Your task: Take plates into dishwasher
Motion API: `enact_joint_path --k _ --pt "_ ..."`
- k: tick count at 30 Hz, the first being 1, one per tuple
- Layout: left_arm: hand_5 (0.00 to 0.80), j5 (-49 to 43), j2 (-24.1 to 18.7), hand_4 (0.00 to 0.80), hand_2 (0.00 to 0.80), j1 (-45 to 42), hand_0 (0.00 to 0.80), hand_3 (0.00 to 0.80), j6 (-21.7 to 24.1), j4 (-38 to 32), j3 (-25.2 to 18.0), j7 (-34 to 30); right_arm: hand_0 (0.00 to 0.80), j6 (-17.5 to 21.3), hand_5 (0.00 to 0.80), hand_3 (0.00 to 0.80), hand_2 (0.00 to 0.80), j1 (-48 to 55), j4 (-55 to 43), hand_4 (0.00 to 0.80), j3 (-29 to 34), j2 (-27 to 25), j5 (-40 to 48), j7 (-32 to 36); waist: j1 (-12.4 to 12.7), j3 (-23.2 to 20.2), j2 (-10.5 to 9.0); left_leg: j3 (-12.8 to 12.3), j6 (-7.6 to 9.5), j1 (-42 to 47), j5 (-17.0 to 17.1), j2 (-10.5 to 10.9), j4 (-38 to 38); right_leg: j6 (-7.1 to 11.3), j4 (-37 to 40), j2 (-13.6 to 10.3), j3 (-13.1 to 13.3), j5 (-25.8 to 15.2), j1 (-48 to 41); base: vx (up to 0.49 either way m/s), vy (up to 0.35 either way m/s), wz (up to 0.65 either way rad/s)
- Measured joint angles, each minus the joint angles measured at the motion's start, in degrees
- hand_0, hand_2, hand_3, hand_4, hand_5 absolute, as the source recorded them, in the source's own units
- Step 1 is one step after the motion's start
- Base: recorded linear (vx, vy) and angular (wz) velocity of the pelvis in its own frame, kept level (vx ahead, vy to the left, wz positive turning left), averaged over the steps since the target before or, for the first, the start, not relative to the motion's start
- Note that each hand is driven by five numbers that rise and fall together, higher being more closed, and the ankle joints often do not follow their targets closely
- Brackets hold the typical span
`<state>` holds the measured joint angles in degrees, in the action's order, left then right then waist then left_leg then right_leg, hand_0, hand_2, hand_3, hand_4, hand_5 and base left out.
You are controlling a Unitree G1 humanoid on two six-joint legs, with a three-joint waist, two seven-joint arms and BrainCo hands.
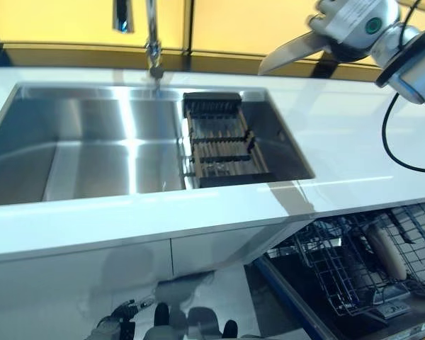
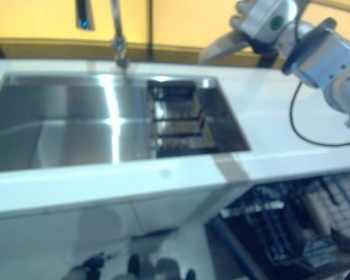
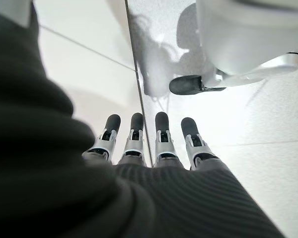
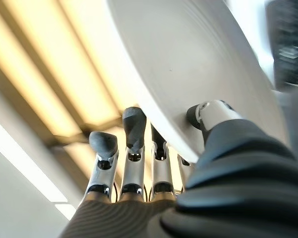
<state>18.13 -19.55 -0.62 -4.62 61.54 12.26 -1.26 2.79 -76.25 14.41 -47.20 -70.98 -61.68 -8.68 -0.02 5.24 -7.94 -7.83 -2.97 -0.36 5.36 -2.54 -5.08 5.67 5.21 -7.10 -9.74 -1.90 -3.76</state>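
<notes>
My right hand [image 1: 348,27] is raised above the counter's back right and is shut on a white plate [image 1: 292,51], held tilted with its edge toward the sink. In the right wrist view the plate [image 4: 198,64] fills the upper part, my thumb [image 4: 211,112] presses its face and my fingers [image 4: 134,129] curl behind it. The open dishwasher's wire rack [image 1: 354,265] shows at the bottom right, below the counter, with a pale dish [image 1: 387,253] standing in it. My left hand [image 3: 149,144] hangs low over the floor, fingers straight, holding nothing.
A steel sink [image 1: 92,145] is set into the white counter [image 1: 354,134], with a dark drying rack [image 1: 223,138] in its right end and a tap [image 1: 153,42] behind it. White cabinet fronts [image 1: 92,276] stand below the counter's front edge.
</notes>
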Motion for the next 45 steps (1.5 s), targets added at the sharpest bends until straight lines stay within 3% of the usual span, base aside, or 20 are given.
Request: enact_joint_path --k 4,12,22,25,32,36,45 --pt "0.000 -1.66 0.67 0.000 0.000 -0.69 0.000 0.000 -0.70 0.22 0.04 -0.45 0.800 -5.78 0.800 0.800 0.800 7.06 3.27 0.800 4.47 -3.34 4.23 1.19 -1.70 -2.45 0.99 -1.63 -0.18 1.08 -0.44 -0.47 -0.13 -0.05 0.01 0.32 1.87 -0.03 -0.04 0.043 -0.019 -0.28" --pt "0.000 -5.29 0.55 0.000 0.000 -1.25 0.000 0.000 -0.87 0.86 0.10 -2.52 0.800 -12.79 0.800 0.800 0.800 20.23 10.13 0.800 12.98 -8.83 12.76 4.81 -5.93 -3.24 2.40 -5.14 -0.56 2.86 -1.09 -1.66 -0.18 -0.23 0.02 1.36 5.39 -0.17 0.27 0.023 -0.029 -0.23" --pt "0.000 -6.28 0.80 0.000 0.000 -0.81 0.000 0.000 -0.98 1.44 0.14 -3.50 0.800 -15.68 0.800 0.800 0.800 43.79 11.44 0.800 33.80 -9.76 27.69 8.01 -10.32 -3.08 3.97 -8.23 -1.37 3.01 -1.65 -2.38 -0.16 -0.88 -0.01 2.19 8.61 -0.79 1.93 0.008 -0.036 -0.18" --pt "0.000 -6.34 1.19 0.000 0.000 -0.69 0.000 0.000 -0.97 1.46 0.15 -3.73 0.800 -15.73 0.800 0.800 0.800 49.27 11.09 0.800 37.70 -9.65 29.45 9.14 -10.45 -2.61 4.38 -9.54 -1.48 3.68 -2.00 -2.54 -0.16 -0.85 0.00 2.37 9.86 -0.92 1.98 0.008 -0.035 -0.21" --pt "0.000 -8.53 1.83 0.000 0.000 -0.37 0.000 0.000 -1.14 1.57 0.14 -3.76 0.800 -16.01 0.800 0.800 0.800 60.77 6.11 0.800 47.09 -5.77 30.91 12.35 -13.57 -1.41 4.92 -11.35 -1.55 3.80 -2.47 -3.14 -0.17 -0.65 0.01 2.95 11.53 -0.80 3.02 0.011 -0.033 -0.13" --pt "0.000 -8.53 2.31 0.000 0.000 0.52 0.000 0.000 -1.21 1.54 0.10 -3.75 0.800 -16.70 0.800 0.800 0.800 62.50 3.29 0.800 47.79 -0.89 32.14 16.25 -14.84 -0.54 5.33 -12.38 -1.91 4.08 -2.55 -3.14 -0.16 -1.00 0.00 3.03 12.41 -1.12 3.08 -0.006 -0.014 -0.13" --pt "0.000 -8.48 2.85 0.000 0.000 2.42 0.000 0.000 -1.25 1.22 0.10 -3.42 0.800 -18.20 0.800 0.800 0.800 62.37 1.68 0.800 45.85 3.97 34.38 20.87 -14.77 2.50 7.74 -12.60 -1.89 3.58 -2.59 -3.11 -0.11 -0.93 0.00 2.99 12.53 -1.25 3.92 -0.043 -0.002 -0.01"
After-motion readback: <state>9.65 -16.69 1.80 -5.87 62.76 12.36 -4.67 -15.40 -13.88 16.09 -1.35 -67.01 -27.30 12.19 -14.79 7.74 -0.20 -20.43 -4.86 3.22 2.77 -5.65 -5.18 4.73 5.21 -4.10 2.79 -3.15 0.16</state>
